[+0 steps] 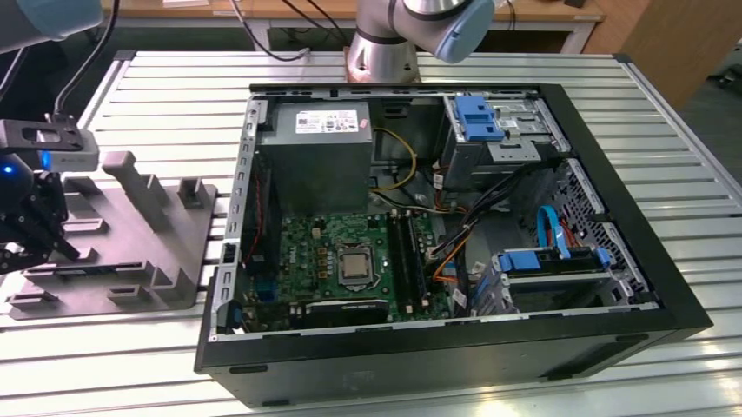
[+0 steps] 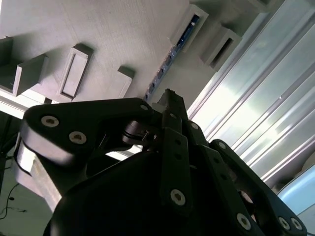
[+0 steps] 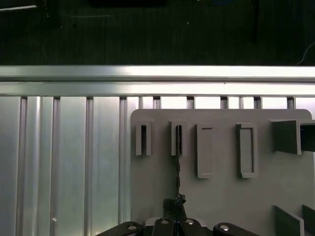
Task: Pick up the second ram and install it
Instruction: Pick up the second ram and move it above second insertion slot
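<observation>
1. Gripper (image 3: pixel 175 202) hangs over the grey holder (image 3: pixel 221 201). Its fingers look pinched shut near the second ram (image 3: pixel 177 147), which stands on edge in 1 slot.
2. Lifting should run straight up along the slot walls, since any tilt could jam the thin board.

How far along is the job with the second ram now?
Done: the claw is at the gray holder. Now: it sits at one end of the second ram, which stands on edge in the holder. Left: the stick is not yet lifted or seated in the motherboard.
</observation>
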